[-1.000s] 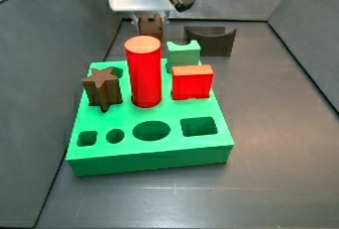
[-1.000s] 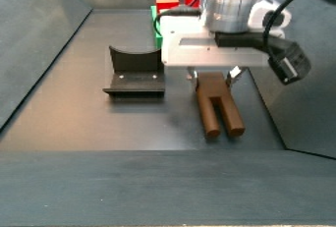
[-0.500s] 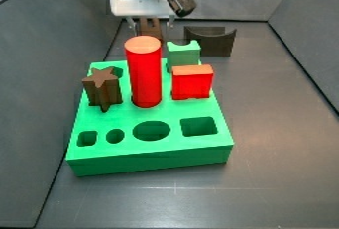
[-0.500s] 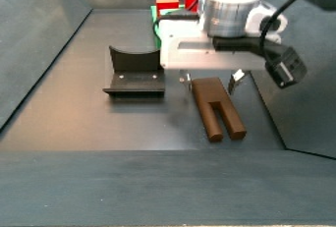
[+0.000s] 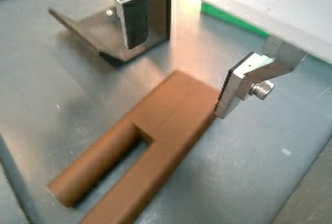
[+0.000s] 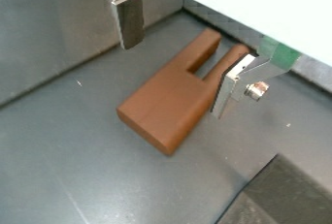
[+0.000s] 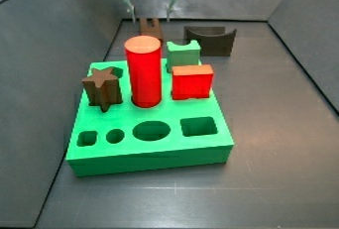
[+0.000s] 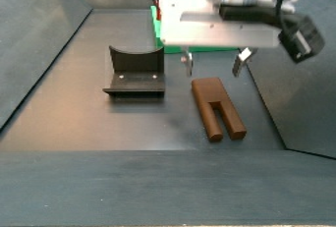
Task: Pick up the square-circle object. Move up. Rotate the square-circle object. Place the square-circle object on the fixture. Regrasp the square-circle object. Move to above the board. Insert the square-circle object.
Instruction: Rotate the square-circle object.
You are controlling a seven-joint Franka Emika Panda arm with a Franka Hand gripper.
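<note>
The square-circle object (image 8: 218, 108) is a long dark-brown forked bar lying flat on the grey floor, also seen in both wrist views (image 5: 143, 160) (image 6: 169, 107). My gripper (image 8: 215, 64) hangs open above its near end without touching it; in the wrist views (image 5: 182, 73) (image 6: 177, 73) the two silver fingers stand wide apart with nothing between them. The dark fixture (image 8: 134, 72) with its curved notch stands beside the bar (image 7: 212, 40). The green board (image 7: 146, 139) lies in front, with the gripper (image 7: 150, 20) behind it.
On the board stand a red cylinder (image 7: 143, 71), a red cube (image 7: 193, 81), a green notched block (image 7: 183, 53) and a brown star peg (image 7: 102, 86). Several shaped holes show along its front edge. Dark walls close the floor on the sides.
The gripper has risen straight up from around the bar, opening fully. The bar now lies on the floor.
</note>
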